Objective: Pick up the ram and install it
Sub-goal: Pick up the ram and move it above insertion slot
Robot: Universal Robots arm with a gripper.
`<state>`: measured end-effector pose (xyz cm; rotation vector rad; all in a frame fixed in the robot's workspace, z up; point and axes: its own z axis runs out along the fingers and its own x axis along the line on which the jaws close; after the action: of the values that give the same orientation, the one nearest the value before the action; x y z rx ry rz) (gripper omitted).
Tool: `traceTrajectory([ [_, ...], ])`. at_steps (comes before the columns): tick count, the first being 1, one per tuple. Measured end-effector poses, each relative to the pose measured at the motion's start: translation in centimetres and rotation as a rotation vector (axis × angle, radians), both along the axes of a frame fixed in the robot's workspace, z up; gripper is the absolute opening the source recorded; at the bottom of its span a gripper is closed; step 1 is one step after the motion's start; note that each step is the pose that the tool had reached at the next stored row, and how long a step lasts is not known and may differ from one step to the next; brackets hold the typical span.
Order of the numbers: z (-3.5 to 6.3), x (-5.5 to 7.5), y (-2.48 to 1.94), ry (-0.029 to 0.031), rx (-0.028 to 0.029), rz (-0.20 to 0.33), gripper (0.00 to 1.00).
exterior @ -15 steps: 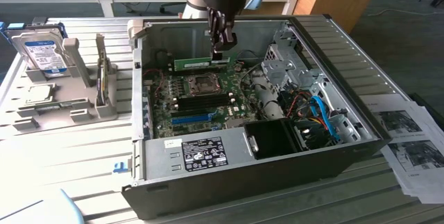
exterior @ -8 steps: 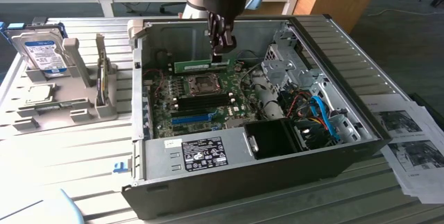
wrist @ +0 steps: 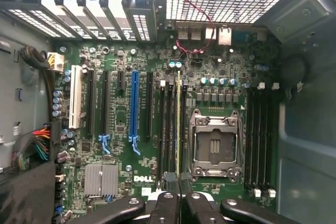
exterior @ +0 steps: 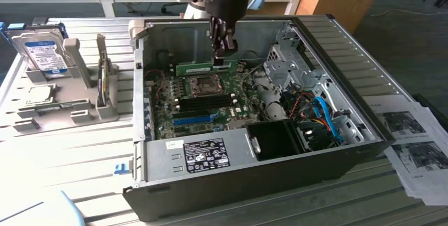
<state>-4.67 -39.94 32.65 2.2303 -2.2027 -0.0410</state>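
The hand (exterior: 221, 53) is closed on the ram (exterior: 203, 67), held edgewise over the motherboard (exterior: 210, 111) beside the processor socket (exterior: 205, 83). Looking down from the wrist, "DELL" (wrist: 143, 178) reads on the board. The exterior view adds a blue-labelled hard drive (exterior: 43, 53).

There is one hand (exterior: 220, 57), one ram (exterior: 199, 68) in its grip, one computer case (exterior: 364, 74) and one blue-labelled hard drive (exterior: 43, 53).

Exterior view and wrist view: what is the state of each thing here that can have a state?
ram, gripped, long edge toward the motherboard; seated or not, cannot tell
gripper, fingers shut on the ram
computer case, open, lying on its side
hard drive, upright in its grey stand
CPU socket, uncovered
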Motion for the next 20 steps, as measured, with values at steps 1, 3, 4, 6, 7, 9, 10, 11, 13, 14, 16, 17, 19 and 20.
traceTrajectory([
  [1,-0.08,0.00,0.00,-0.0001,0.0000,0.000,0.11],
  [3,-0.23,0.00,0.00,-0.0001,0.0000,0.000,0.11],
  [4,-0.30,0.00,0.00,0.0000,0.0000,0.000,0.11],
  [6,-0.45,0.00,0.00,-0.0001,0.0000,0.000,0.11],
  [7,-0.52,0.00,0.00,0.0000,0.0000,0.000,0.11],
  [9,-0.65,0.00,0.00,-0.0001,0.0000,0.000,0.11],
  [10,-0.69,0.00,0.00,0.0000,-0.0001,0.000,0.11],
  [11,-0.74,0.00,0.00,0.0000,0.0000,0.000,0.11],
  [13,-0.82,0.00,0.00,-0.0001,0.0000,0.000,0.11],
  [14,-0.82,0.00,0.00,0.0001,-0.0001,0.000,0.11],
  [16,-0.82,0.00,0.00,0.0001,-0.0002,0.000,0.11],
  [17,-0.83,0.00,0.00,0.0000,-0.0001,0.000,0.11],
  [19,-0.83,0.00,0.00,-0.0001,0.0002,0.000,0.11],
  [20,-0.78,0.00,0.00,-0.0001,0.0001,0.000,0.11],
])
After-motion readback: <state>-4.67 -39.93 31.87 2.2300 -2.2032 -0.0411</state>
